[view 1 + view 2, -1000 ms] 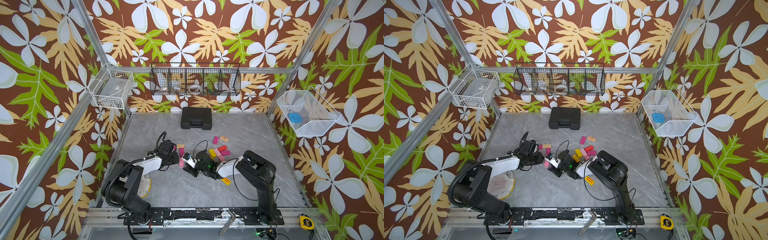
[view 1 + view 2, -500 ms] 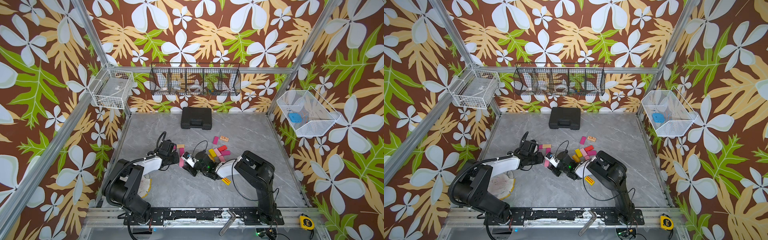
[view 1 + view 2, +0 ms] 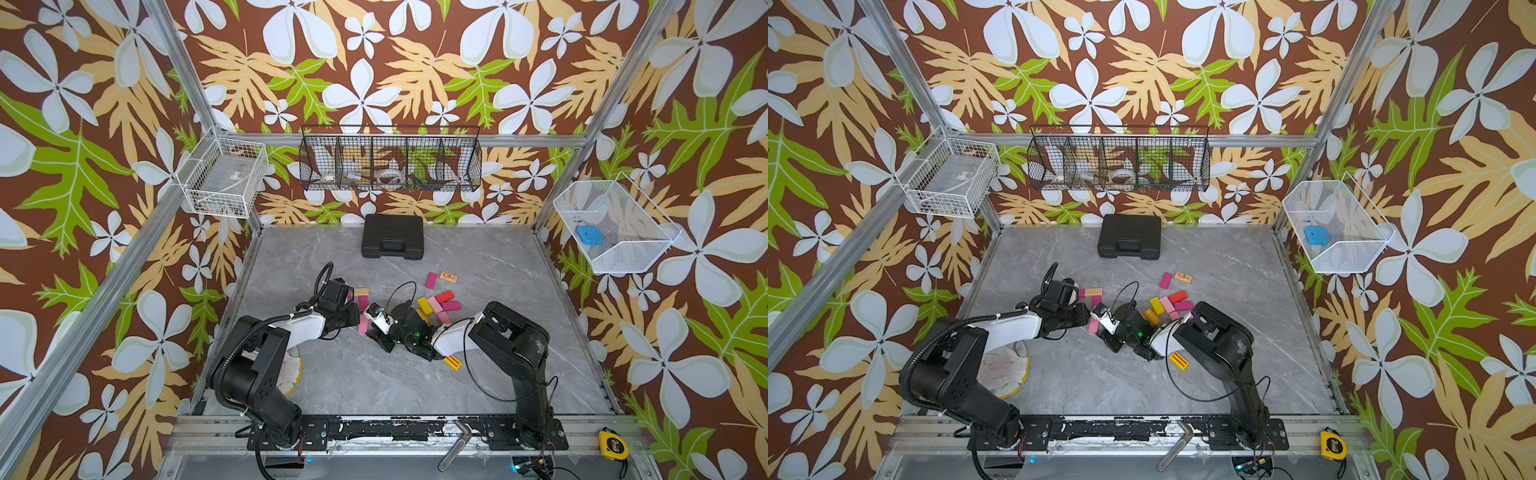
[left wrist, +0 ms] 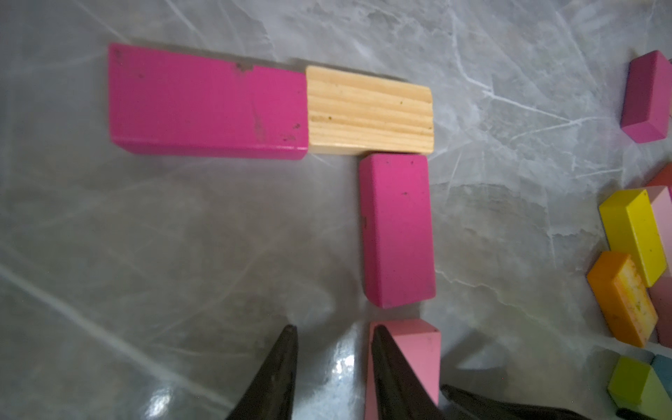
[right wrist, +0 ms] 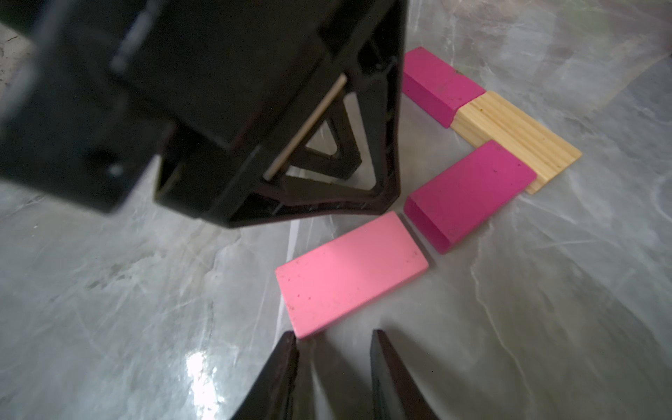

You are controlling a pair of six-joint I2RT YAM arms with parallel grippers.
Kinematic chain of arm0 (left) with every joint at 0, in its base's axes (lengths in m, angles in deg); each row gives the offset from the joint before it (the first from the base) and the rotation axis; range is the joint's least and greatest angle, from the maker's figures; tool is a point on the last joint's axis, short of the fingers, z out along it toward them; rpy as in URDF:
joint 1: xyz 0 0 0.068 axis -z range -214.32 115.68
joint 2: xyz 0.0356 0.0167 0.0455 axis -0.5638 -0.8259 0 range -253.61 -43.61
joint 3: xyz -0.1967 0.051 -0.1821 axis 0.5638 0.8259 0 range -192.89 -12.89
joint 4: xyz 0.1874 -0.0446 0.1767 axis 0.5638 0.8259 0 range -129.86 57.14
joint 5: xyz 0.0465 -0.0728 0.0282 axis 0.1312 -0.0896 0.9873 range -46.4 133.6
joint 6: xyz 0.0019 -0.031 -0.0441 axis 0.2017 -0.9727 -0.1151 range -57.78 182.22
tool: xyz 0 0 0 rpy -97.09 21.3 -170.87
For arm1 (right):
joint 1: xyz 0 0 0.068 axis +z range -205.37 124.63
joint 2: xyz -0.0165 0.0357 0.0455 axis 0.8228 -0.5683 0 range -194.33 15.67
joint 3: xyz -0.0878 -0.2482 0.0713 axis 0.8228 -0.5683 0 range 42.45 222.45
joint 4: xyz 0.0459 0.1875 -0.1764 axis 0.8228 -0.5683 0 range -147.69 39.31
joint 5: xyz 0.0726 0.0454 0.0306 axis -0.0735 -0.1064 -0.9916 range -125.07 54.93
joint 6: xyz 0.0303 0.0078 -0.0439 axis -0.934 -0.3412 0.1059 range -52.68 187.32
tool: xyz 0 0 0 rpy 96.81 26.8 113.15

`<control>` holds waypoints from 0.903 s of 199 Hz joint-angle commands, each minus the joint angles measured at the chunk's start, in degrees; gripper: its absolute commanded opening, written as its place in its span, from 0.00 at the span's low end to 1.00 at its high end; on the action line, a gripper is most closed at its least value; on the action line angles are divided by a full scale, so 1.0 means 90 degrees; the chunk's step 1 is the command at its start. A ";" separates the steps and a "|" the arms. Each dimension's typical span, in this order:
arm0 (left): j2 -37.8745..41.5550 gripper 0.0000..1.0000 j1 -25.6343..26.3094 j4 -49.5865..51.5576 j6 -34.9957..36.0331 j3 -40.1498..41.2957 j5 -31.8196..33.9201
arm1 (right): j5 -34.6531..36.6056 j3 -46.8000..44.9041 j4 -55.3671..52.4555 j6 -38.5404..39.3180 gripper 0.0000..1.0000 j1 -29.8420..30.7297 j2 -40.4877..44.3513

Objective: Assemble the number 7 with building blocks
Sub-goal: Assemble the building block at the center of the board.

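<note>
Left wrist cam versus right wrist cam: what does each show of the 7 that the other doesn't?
Left wrist only: spares off to the side, a yellow block, an orange block, a green block. Right wrist only: the pale pink block whole; in the left wrist view a finger of the left pincer covers part of it. Both: the magenta bar block butted against the wood block, and the stem block touching the wood block's side.

Walls [image 3: 374,62] papered brown with white flowers and green and tan leaves stand around me, framed by metal posts [image 3: 178,70]. My floor [image 3: 374,382] is grey marble, glossy under the light. A black wire rack [image 3: 390,160] hangs on the back wall above a black case [image 3: 392,242]. A left basket [image 3: 224,183] and a right basket [image 3: 615,228], both white wire, hang at the sides.
</note>
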 commanded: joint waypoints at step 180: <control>0.0135 0.36 0.0021 0.0824 -0.0030 0.0068 0.0172 | 0.0336 -0.0142 -0.0626 -0.0154 0.35 -0.0006 -0.0016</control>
